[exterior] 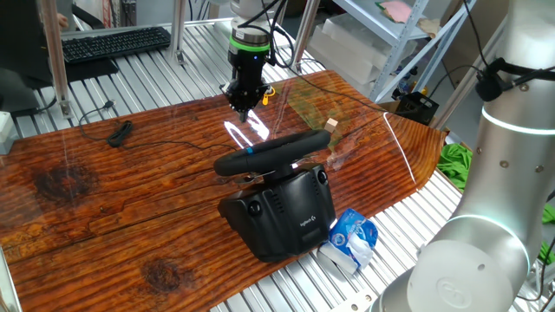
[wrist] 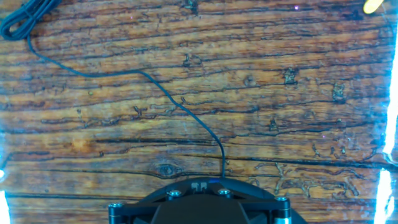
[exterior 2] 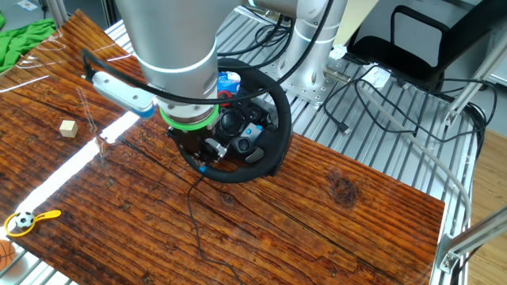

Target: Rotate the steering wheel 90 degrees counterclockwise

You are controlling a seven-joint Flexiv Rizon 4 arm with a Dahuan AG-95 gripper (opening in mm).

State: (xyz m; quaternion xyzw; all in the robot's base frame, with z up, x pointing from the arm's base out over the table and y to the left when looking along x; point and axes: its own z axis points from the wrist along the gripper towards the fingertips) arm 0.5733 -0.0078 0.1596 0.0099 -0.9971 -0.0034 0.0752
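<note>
The steering wheel (exterior: 269, 152) is a black padded rim with a small blue stripe (exterior: 250, 151) at its top, mounted on a bulky black base (exterior: 286, 212) with a white logo, near the table's front edge. It also shows in the other fixed view (exterior 2: 277, 119). My gripper (exterior: 241, 102) hangs above the wooden table just behind the rim's top, not touching it, and its fingers look shut and empty. It also shows in the other fixed view (exterior 2: 202, 150). The hand view shows the top of the wheel unit (wrist: 211, 202) at the bottom edge, with my shut fingers in front of it.
A thin black cable (wrist: 180, 106) runs from the wheel unit across the table. A small wooden block (exterior: 332, 125) and a yellow toy (exterior 2: 28, 220) lie on the table. A blue-white packet (exterior: 351, 238) lies beside the base. A black keyboard (exterior: 113, 42) sits far back.
</note>
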